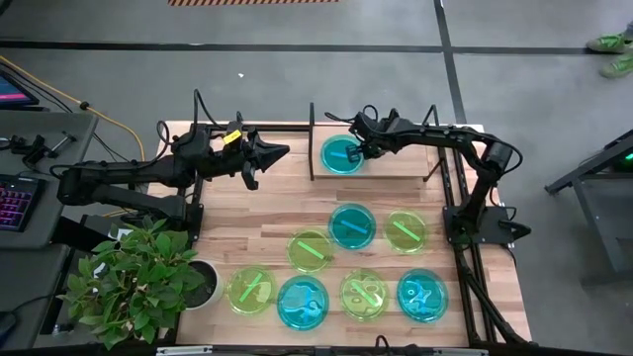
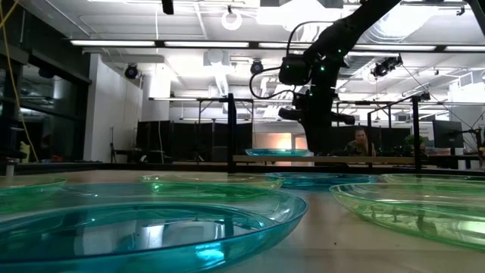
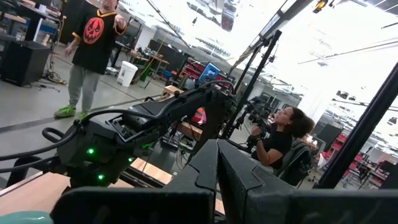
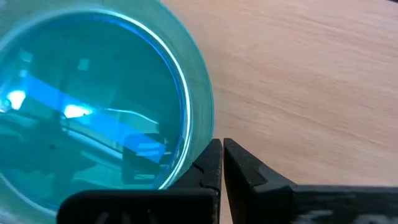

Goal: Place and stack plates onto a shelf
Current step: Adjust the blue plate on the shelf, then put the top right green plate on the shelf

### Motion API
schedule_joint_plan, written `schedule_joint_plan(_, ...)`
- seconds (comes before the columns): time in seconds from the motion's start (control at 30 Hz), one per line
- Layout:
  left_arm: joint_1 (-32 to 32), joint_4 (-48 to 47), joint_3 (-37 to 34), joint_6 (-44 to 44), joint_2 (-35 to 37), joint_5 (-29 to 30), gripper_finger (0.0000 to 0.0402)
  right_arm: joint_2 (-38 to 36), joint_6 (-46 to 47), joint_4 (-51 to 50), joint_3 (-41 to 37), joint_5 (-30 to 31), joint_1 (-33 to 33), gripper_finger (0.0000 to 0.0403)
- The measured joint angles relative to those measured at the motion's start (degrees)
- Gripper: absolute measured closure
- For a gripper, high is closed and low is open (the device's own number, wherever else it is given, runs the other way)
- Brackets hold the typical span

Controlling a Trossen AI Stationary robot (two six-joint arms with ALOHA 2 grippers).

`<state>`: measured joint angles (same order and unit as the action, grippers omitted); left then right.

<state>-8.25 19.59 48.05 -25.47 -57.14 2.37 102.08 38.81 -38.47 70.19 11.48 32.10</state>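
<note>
The right claw [image 1: 360,148] is out over the shelf [image 1: 396,170] at the far edge of the bench [image 1: 257,222], its fingers pinched together just outside the rim of a cyan-blue plate [image 1: 342,155]. In the right wrist view the two fingertips [image 4: 211,165] meet almost shut at the plate's [image 4: 93,99] edge. That plate lies flat on the shelf's light wood base board, between the black upright posts, and its lighter stripe runs roughly side to side across the bench, slightly slanted. From the low view it [image 2: 278,152] sits level, raised a little above the bench top, with the right arm [image 2: 314,83] coming down onto it from above.

The left claw [image 1: 259,154] waits to the left of the shelf, high above the bench, its dark fingers brought together and pointing toward the shelf.

Seven more plates lie flat on the near half of the bench: a cyan one [image 1: 352,225] and a lime-green one [image 1: 405,230] side by side nearest the shelf, a green one [image 1: 311,250] just left of and nearer than them, and a front row of green [image 1: 250,291], cyan [image 1: 303,303], green [image 1: 364,294] and cyan [image 1: 422,295]. Their stripes point in different diagonal directions.

A potted plant [image 1: 143,279] stands at the bench's near left corner.
</note>
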Motion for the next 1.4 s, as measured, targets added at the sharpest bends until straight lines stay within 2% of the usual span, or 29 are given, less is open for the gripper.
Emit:
schedule_joint_plan(0.67,0.0,-0.02,0.0,0.05,0.0,0.0,0.0402,-0.01,4.23,5.78,0.02,-3.37,-0.03,0.0403)
schedule_joint_plan(0.83,0.0,-0.02,0.0,0.05,0.0,-0.02,0.0401,-0.58,2.07,5.32,0.02,-3.16,0.0,0.0403)
schedule_joint_plan(0.97,0.01,-0.02,0.0,0.05,0.0,-0.02,0.0402,-5.28,-4.71,2.95,0.11,-2.62,-0.03,0.0403)
schedule_joint_plan(1.17,0.02,-0.09,0.0,0.04,0.0,-0.02,0.0402,-16.01,-17.68,-9.69,0.13,-4.82,-4.51,0.0403)
schedule_joint_plan(1.3,0.02,-0.13,0.0,0.04,0.0,0.0,0.0401,-24.44,-18.13,-12.0,-3.65,-6.05,-10.65,0.0403)
schedule_joint_plan(1.4,0.02,-0.13,0.0,0.06,0.0,0.35,0.0401,-31.22,-12.54,-8.57,-9.95,-8.86,-15.93,0.0403)
